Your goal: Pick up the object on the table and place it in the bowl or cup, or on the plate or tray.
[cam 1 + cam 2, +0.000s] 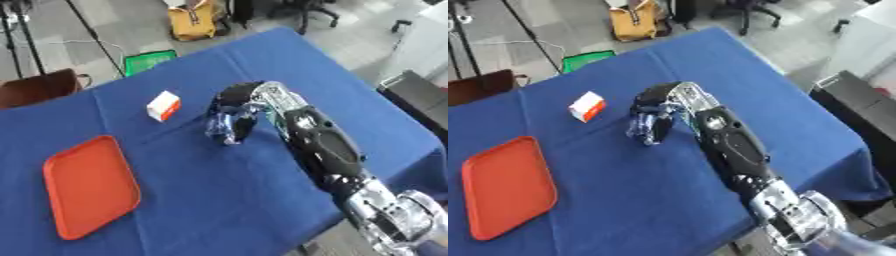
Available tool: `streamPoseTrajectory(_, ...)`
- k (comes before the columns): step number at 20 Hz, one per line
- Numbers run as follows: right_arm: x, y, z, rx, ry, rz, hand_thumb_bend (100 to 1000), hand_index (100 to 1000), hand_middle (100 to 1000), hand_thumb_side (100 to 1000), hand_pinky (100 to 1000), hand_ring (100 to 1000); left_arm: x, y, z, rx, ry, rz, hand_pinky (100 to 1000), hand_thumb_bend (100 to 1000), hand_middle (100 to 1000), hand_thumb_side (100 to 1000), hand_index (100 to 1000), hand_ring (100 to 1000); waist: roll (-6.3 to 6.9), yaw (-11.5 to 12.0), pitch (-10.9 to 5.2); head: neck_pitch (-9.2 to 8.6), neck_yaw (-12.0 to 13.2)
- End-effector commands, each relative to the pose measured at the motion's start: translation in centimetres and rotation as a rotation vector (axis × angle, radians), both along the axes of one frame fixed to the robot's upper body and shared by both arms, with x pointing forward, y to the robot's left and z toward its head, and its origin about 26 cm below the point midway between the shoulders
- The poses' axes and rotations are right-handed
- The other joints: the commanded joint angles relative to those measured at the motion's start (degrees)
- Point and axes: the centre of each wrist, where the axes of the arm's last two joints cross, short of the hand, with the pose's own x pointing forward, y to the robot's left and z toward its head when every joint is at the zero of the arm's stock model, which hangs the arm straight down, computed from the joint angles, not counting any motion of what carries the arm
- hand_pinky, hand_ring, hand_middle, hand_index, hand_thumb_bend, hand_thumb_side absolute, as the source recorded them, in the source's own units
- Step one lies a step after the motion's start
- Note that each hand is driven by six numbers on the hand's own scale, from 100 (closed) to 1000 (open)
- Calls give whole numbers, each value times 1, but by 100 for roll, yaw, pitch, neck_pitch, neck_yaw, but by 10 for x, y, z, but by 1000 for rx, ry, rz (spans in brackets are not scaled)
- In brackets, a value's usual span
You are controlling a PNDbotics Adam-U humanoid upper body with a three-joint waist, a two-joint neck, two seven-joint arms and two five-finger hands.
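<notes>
A small white box with an orange end [164, 105] lies on the blue tablecloth [219, 200], left of centre and toward the far side. An orange tray [87, 185] with nothing on it sits at the near left. My right arm comes in from the lower right, and its hand [234, 107] is down on the cloth near the middle of the table. The silver fingers [227, 126] point down at the cloth, relaxed, with nothing between them. This hand is a little to the right of the box and apart from it. My left hand shows in neither view.
The table's right corner drops off near my forearm. Beyond the far edge, on the floor, are a yellow bag [192, 20], a green item [147, 61] and a brown seat [35, 87]. A dark cabinet [420, 95] stands at the right.
</notes>
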Motion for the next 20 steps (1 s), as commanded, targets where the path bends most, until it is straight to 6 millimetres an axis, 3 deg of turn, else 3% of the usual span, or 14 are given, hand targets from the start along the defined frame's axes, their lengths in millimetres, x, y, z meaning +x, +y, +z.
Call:
streamPoseTrajectory(1, 2, 1, 17, 4, -93, 15, 318, 818, 525, 287, 476, 483, -1, 3, 9, 30, -24, -2, 734, 646, 797, 971, 944, 842, -14, -7, -77, -72, -21)
streamPoseTrajectory(6, 1, 0, 22, 43, -167, 32, 306, 812, 522, 278, 472, 478, -1, 3, 9, 30, -25, -1, 733, 646, 797, 970, 944, 842, -6, -16, -82, -81, -25)
streamPoseTrajectory(11, 1, 15, 51, 107, -253, 81, 254, 815, 510, 237, 450, 456, -1, 3, 9, 30, -26, -3, 733, 647, 797, 969, 944, 843, -2, -18, -96, -77, -35)
streamPoseTrajectory(16, -1, 68, 75, 179, -264, 211, 245, 817, 508, 212, 446, 450, 0, 2, 9, 29, -22, -13, 732, 646, 797, 969, 944, 843, 18, -12, -131, -79, -66)
streamPoseTrajectory(20, -6, 121, 73, 183, -233, 319, 239, 816, 507, 209, 443, 448, 0, 0, 8, 27, -21, -22, 732, 643, 797, 969, 944, 843, 60, 21, -156, -93, -93)
